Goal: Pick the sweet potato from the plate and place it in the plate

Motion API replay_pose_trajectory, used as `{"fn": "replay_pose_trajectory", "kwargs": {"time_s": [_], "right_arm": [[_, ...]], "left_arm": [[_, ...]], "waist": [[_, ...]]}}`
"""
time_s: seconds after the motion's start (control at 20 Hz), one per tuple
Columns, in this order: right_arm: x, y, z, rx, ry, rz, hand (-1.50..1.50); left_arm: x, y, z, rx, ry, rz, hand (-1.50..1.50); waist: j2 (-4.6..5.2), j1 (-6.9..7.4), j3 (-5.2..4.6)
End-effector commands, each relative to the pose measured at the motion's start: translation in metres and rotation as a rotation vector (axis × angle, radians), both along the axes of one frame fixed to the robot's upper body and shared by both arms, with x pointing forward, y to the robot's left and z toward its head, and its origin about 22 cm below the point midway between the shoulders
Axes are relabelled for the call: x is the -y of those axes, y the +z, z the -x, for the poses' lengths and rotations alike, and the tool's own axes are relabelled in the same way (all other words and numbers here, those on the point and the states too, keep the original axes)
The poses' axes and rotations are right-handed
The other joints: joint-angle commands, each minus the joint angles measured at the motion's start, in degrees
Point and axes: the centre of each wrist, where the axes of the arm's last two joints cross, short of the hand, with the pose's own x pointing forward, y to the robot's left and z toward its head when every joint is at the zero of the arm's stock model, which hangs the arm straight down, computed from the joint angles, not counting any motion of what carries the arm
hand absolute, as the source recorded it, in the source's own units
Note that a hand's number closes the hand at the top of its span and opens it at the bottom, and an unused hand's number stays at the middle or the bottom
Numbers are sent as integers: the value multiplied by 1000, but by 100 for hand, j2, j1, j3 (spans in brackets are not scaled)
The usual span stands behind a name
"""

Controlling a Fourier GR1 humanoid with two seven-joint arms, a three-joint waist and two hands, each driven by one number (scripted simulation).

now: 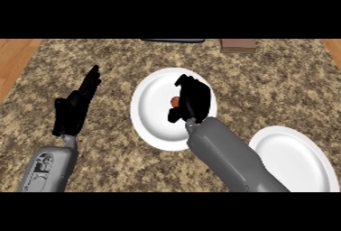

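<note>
Right hand curled down over the sweet potato, fingers bent around it, only a small orange patch showing at the thumb side. Whether actually pinched or merely caged: hard to tell. Still lying on the middle plate, not lifted clear as far as visible. Probably firm, fairly light, smooth-skinned and apt to roll; best taken across the thick middle. Left hand resting open at the left, fingers straight and together, pointing up. Counted: one sweet potato, two white plates, the second bare at lower right, on the speckled counter.
</note>
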Motion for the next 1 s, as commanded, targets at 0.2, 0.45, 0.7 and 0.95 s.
{"fn": "replay_pose_trajectory", "kwargs": {"time_s": [0.2,0.45,0.7,0.95], "right_arm": [[9,-37,-13,25,-42,-151,-150],[-1,-9,-10,191,-26,-402,-150],[2,-7,0,333,-146,-564,-150],[39,-20,19,399,-238,-611,-150]], "left_arm": [[0,-1,-3,12,-21,-11,0],[6,10,-9,-2,-10,16,0],[1,11,-4,0,31,-6,0],[-14,-10,10,-22,71,9,0]], "waist": [[42,129,4],[5,22,8],[-55,-152,4],[-123,-433,-3]]}}
